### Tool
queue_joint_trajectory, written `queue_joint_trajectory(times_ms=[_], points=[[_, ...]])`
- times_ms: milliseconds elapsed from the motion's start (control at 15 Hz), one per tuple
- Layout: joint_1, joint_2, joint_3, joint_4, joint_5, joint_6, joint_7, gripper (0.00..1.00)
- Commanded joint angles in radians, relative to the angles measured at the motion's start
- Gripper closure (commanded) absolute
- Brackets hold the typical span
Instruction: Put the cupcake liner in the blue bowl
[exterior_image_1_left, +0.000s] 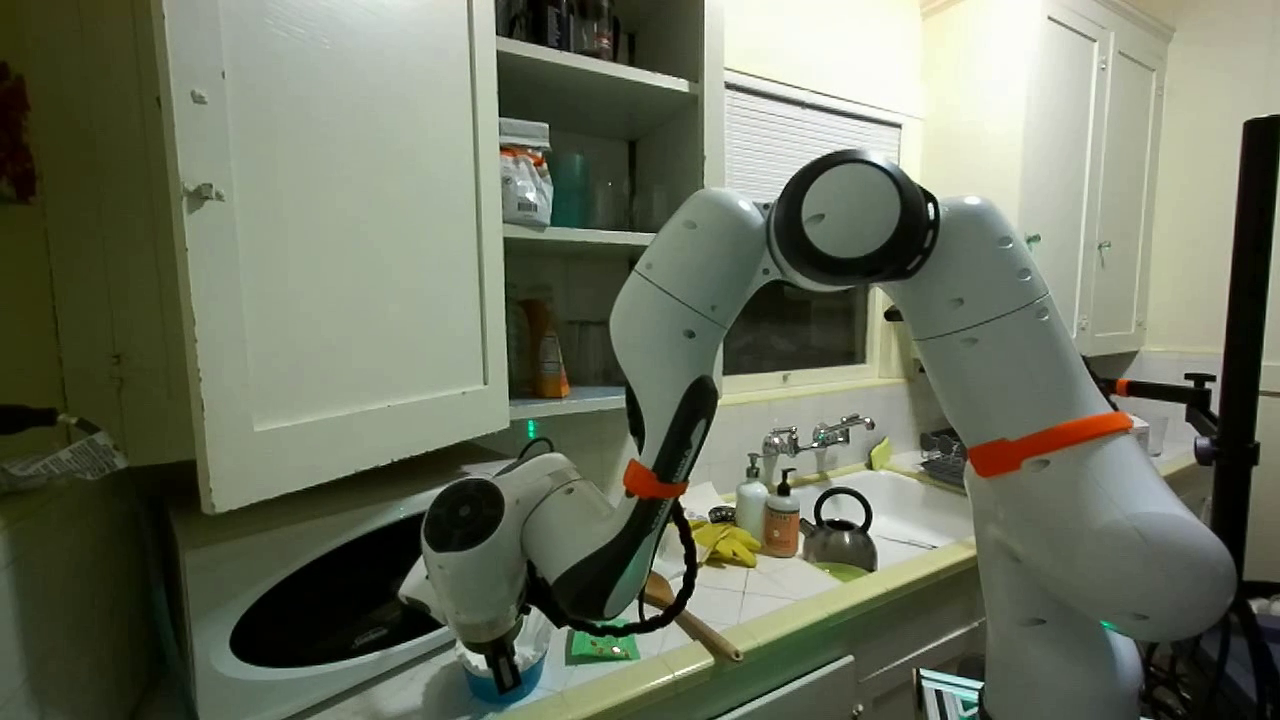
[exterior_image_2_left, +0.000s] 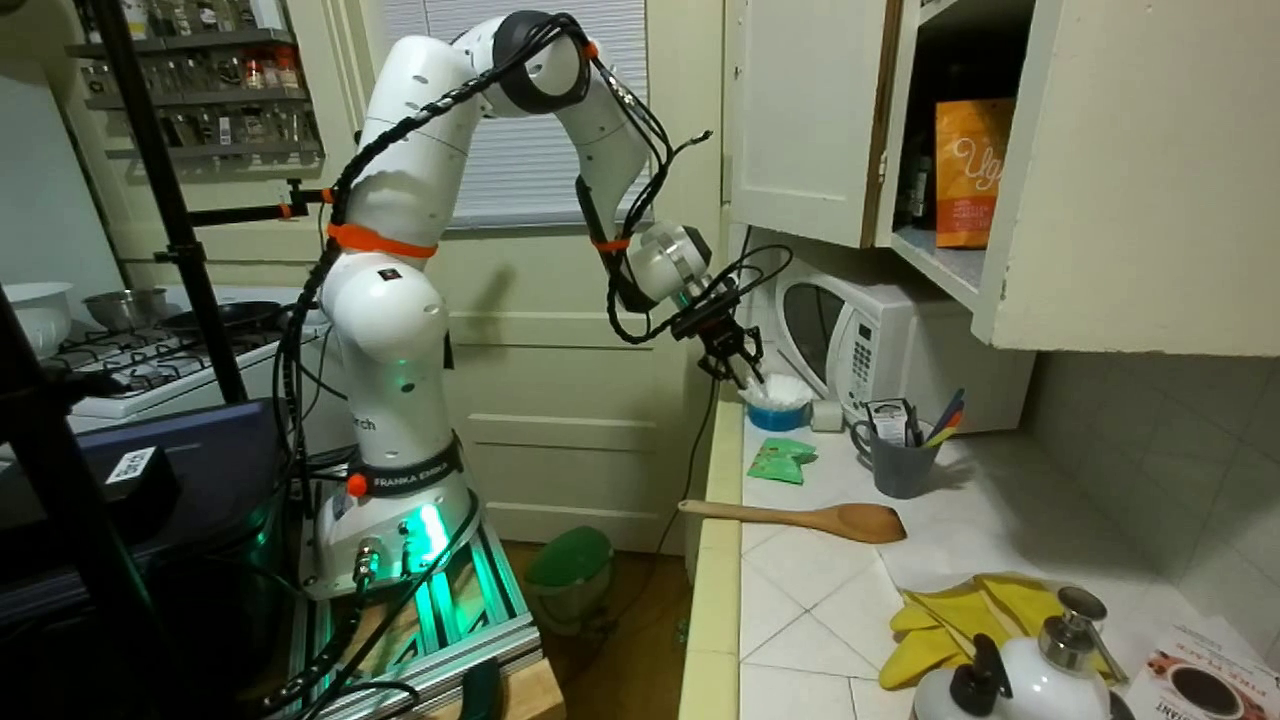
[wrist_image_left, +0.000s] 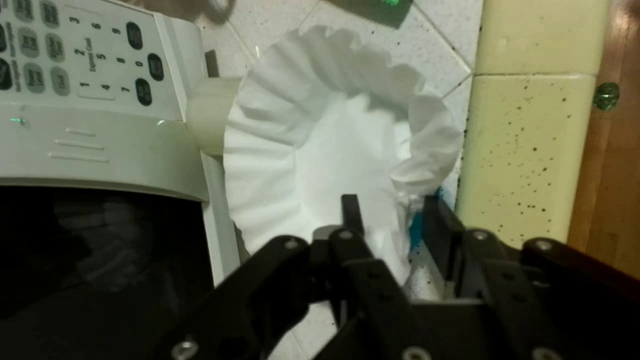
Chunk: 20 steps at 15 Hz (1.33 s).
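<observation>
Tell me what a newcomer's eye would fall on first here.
Most likely the white Franka arm, arched large across an exterior view, with the open cabinet door at that view's upper left. The pleated cupcake liner probably comes next: it takes up the middle of the wrist view and flares up from the blue bowl, beside the microwave.

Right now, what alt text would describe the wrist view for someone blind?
A white pleated cupcake liner fills the middle, hiding all but slivers of the blue bowl beneath. At the bottom, a black hand stands open across the liner's crumpled edge; a white microwave is at left.
</observation>
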Motion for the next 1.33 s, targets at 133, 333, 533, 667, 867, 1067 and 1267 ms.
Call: queue_joint_trajectory(times_ms=[133,333,533,667,867,1067,1267], points=[[-0.075,-0.065,0.046,-0.055,0.163,0.143,-0.080,0.15],[-0.091,-0.097,0.051,-0.084,0.269,0.240,-0.135,0.00],[-0.147,-0.138,0.053,-0.121,0.364,0.362,-0.135,0.00],[-0.182,-0.156,0.038,-0.143,0.403,0.463,-0.110,0.00],[-0.248,-0.180,0.039,-0.184,0.476,0.591,-0.100,0.00],[-0.264,-0.171,0.025,-0.233,0.644,0.690,-0.189,0.00],[-0.371,-0.151,0.125,-0.263,0.707,0.726,-0.189,0.00]])
